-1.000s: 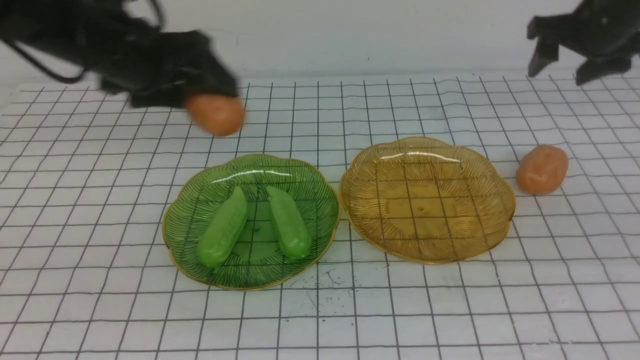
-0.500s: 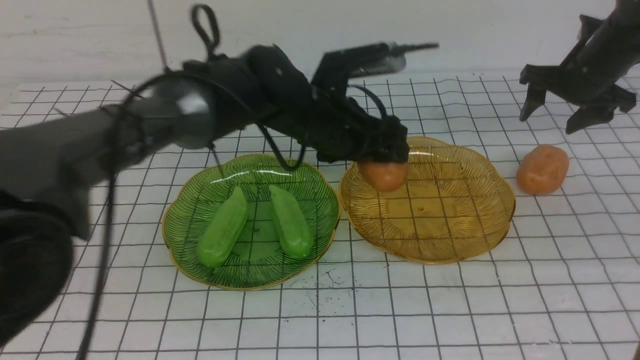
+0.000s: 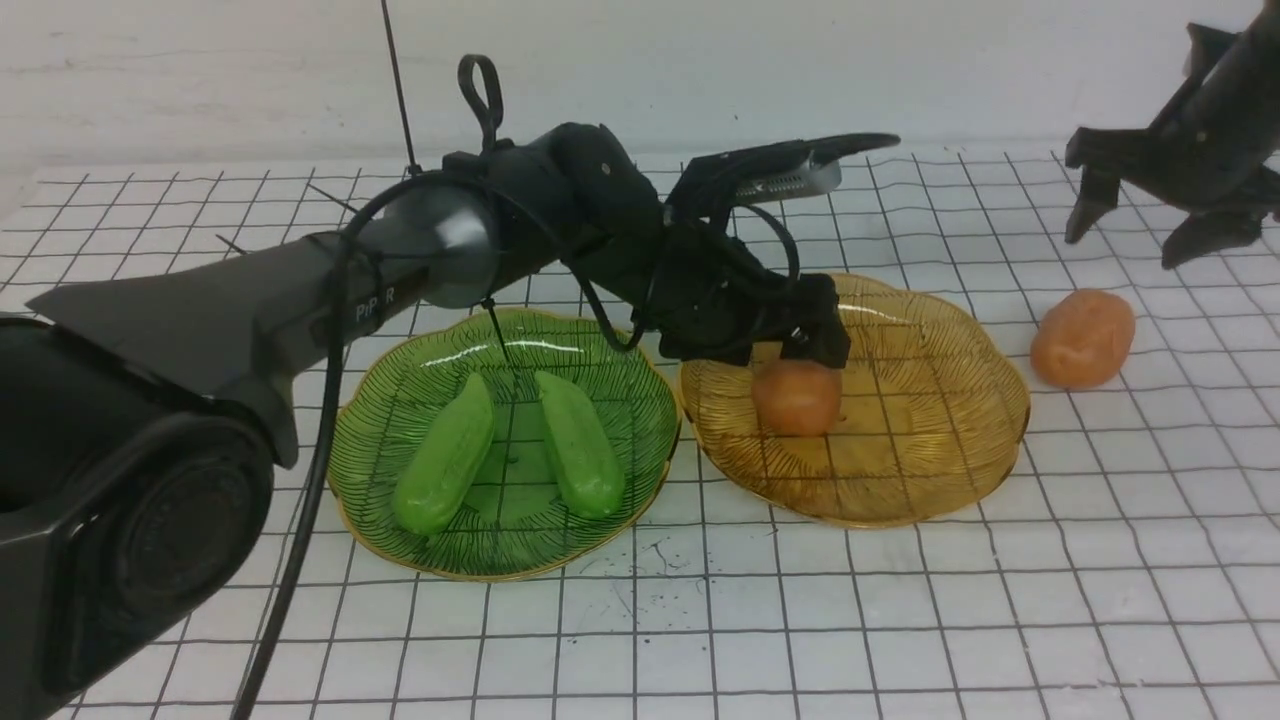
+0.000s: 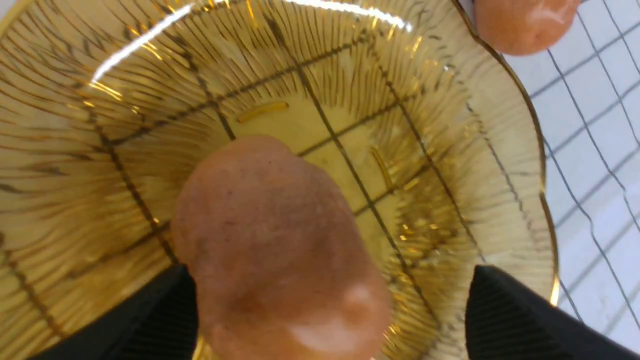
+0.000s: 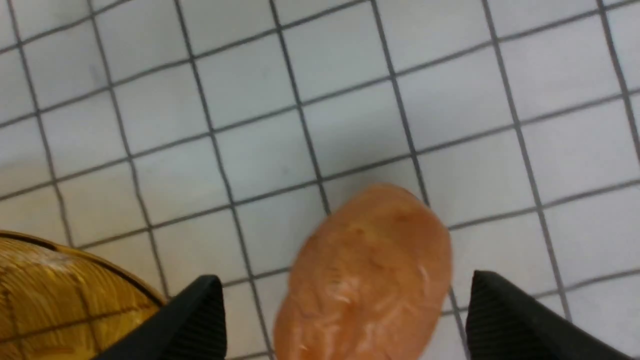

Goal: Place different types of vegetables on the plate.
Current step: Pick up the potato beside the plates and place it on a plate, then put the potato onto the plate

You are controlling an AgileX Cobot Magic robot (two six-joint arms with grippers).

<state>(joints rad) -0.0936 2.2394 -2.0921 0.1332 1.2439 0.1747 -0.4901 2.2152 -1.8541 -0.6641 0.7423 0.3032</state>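
Note:
My left gripper [image 3: 790, 345] is open over the amber plate [image 3: 930, 400]. An orange-brown potato [image 3: 797, 397] lies on that plate right under it; in the left wrist view the potato [image 4: 275, 240] sits between the spread fingers, with the gripper [image 4: 330, 272] around it and the amber plate [image 4: 450, 150] beneath. Two green cucumbers [image 3: 446, 455] [image 3: 578, 443] lie in the green plate [image 3: 420, 380]. A second potato [image 3: 1083, 338] [image 5: 370, 270] lies on the table right of the amber plate. My right gripper [image 3: 1127, 245] [image 5: 342, 277] is open above it.
The table is a white mat with a black grid. The two plates stand side by side in the middle, nearly touching. The amber plate's rim [image 5: 50, 280] is close to the second potato, which also shows in the left wrist view [image 4: 525, 22]. A white wall runs along the back.
My left arm carried the potato from the far left over to the amber plate, lowered it and opened; the potato now rests on the plate. My right gripper shifted slightly above the second potato.

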